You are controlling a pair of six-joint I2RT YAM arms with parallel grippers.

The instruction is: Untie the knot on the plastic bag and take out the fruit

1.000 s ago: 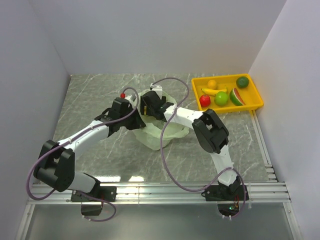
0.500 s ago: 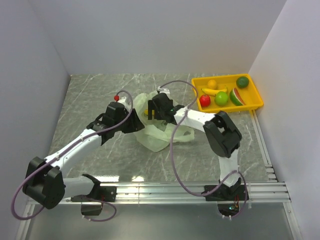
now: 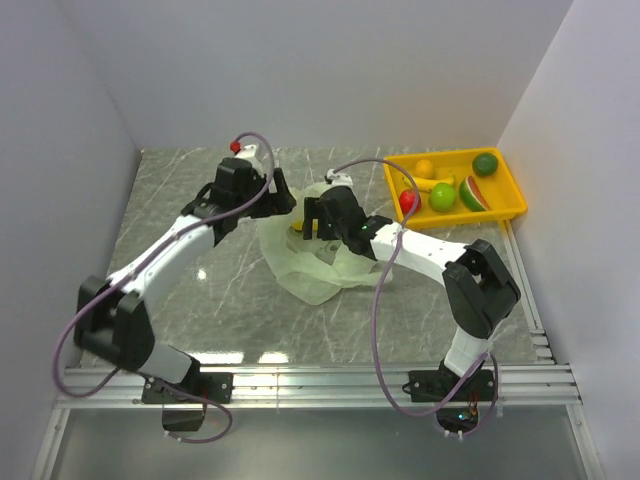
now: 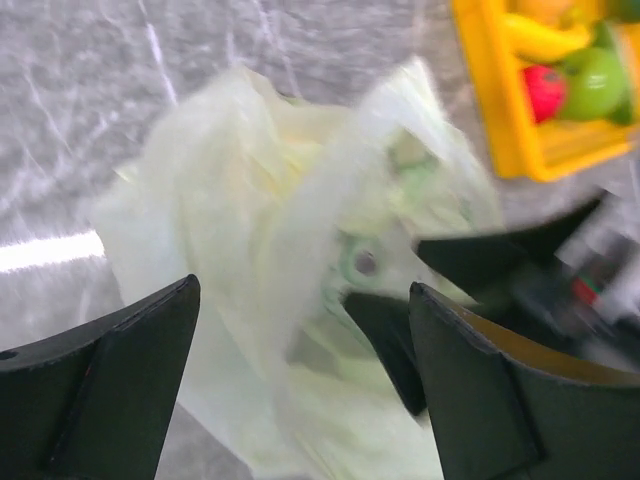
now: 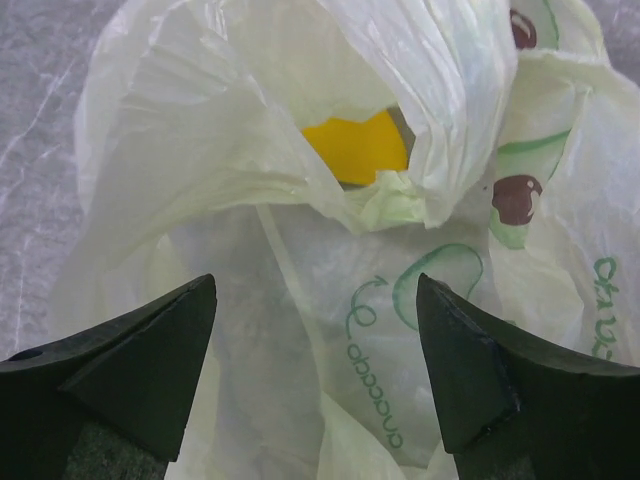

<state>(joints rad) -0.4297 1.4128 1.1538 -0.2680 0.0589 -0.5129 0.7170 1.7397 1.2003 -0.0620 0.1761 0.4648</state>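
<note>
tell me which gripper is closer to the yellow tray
Right. The right gripper is over the middle of the plastic bag, with the yellow tray beyond it; the left gripper is at the bag's edge away from the tray.

Left arm (image 3: 165, 255) far forward, left claw (image 4: 300, 295) agape; right arm (image 3: 425, 250) forward, right claw (image 5: 315, 290) agape

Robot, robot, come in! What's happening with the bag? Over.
Jaws open on left gripper and right gripper, both over the plastic bag. Bag mouth gaping, yellow fruit showing inside. Nothing seen in the way.
</note>
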